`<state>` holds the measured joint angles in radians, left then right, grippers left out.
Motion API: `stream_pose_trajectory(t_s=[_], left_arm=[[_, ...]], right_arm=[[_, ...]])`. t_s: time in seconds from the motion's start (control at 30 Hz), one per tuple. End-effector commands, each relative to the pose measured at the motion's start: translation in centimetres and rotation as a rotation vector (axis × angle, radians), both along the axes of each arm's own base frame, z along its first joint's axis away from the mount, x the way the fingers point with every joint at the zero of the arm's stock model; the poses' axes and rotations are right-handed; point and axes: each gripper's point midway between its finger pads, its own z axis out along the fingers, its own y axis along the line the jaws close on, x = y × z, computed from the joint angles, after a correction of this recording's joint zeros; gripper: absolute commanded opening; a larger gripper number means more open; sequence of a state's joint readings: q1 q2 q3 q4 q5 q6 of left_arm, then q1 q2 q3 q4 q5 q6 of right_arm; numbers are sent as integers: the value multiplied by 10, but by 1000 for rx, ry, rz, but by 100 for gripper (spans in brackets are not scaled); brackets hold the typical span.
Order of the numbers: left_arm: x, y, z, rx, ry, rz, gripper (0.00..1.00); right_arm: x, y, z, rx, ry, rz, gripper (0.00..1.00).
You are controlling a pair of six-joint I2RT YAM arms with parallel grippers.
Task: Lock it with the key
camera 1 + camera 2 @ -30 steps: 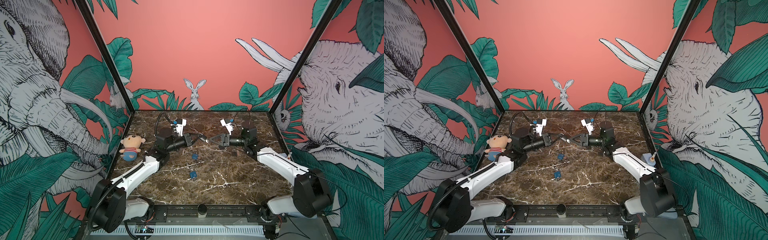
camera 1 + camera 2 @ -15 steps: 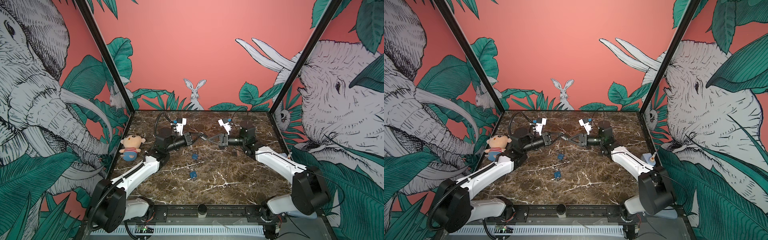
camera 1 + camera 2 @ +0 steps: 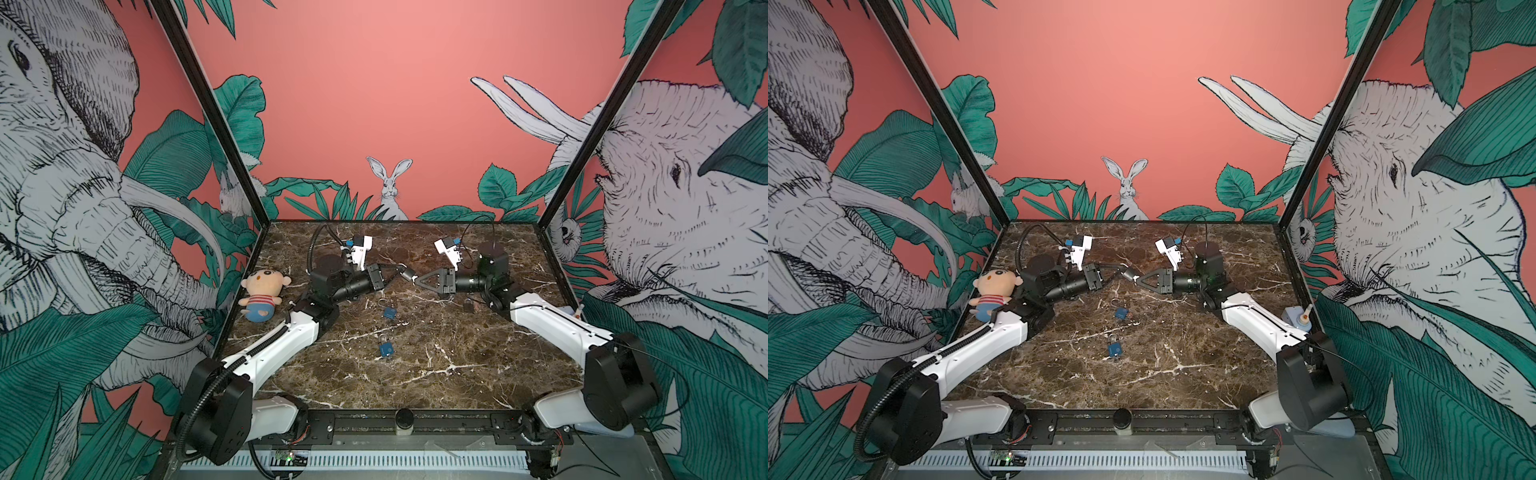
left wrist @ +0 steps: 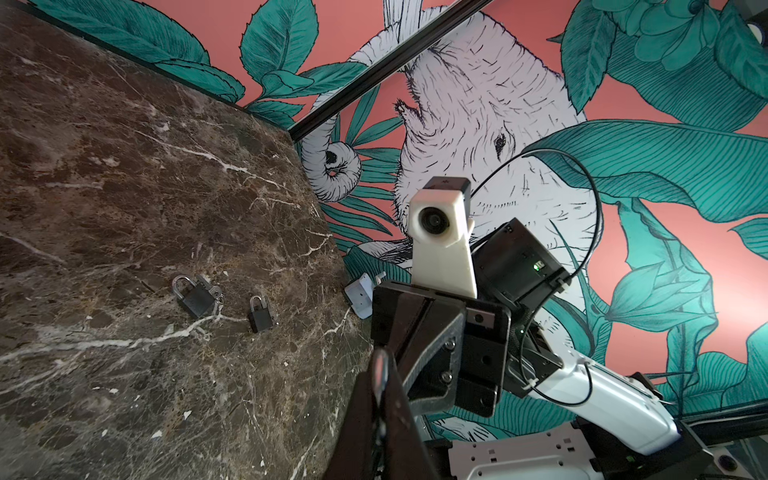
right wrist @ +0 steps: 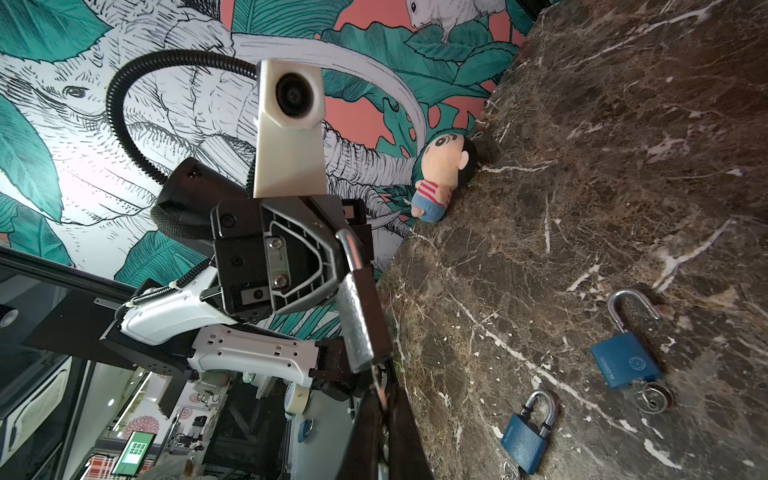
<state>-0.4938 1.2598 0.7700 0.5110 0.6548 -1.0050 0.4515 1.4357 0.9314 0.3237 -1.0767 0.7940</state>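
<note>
A silver-and-black padlock (image 3: 408, 273) (image 3: 1130, 274) hangs in the air above the back middle of the marble table (image 3: 436, 374). My left gripper (image 3: 400, 269) (image 4: 380, 386) is shut on its shackle (image 5: 349, 249). In the right wrist view the lock body (image 5: 359, 320) points its bottom end at my right gripper (image 5: 380, 399) (image 3: 417, 279). That gripper is shut on the thin key (image 5: 377, 380) sticking out of the lock's bottom. The two grippers face each other tip to tip.
Two blue padlocks (image 3: 390, 312) (image 3: 386, 348) lie on the table below the grippers, one open and one shut; one (image 5: 627, 365) has a key ring. A dark padlock (image 3: 468, 305) lies under the right arm, with another (image 4: 195, 295) close by. A plush doll (image 3: 262, 293) sits at the left edge.
My right gripper moved left toward the padlock and closed its open fingers on the key. The left gripper stayed still, holding the padlock.
</note>
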Motion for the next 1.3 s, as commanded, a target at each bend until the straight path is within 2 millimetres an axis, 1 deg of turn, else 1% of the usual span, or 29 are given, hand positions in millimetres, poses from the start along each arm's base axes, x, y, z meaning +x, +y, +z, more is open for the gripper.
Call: stream_pose_trajectory(t_s=[0.0,0.27,0.4,0.47,0.53,0.6,0.7,0.73,0.83,0.9,0.97,1.07,1.27], left_arm=[[5,11,32,-68,-84,37,0],[13,35,41,-85,-101,91,0],[15,43,47,-86,-112,103,0],[15,46,46,-71,-113,105,0],[14,45,39,-34,-103,98,0],[13,44,27,21,-80,83,0],[10,42,6,91,-39,55,0],[9,40,-3,107,-16,44,0],[1,30,-31,162,38,-3,0],[-7,19,-50,217,64,-44,0],[-18,4,-72,302,83,-91,0],[-29,-19,-96,385,97,-157,0],[-36,-58,-132,421,138,-247,0]], right_arm=[[-2,2,14,23,-53,18,0],[-3,0,8,19,-39,13,0],[-4,-2,5,15,-33,4,0],[-3,-7,2,8,-26,-13,0],[0,-14,-1,-11,-24,-50,0],[2,-22,-7,-53,-29,-88,0],[6,-36,-17,-174,-58,-168,0],[6,-42,-20,-220,-63,-195,0],[7,-58,-22,-290,-75,-258,0],[6,-69,-27,-328,-71,-301,0],[5,-82,-36,-369,-50,-342,0],[1,-102,-43,-403,-22,-392,0],[-6,-134,-50,-469,28,-470,0]])
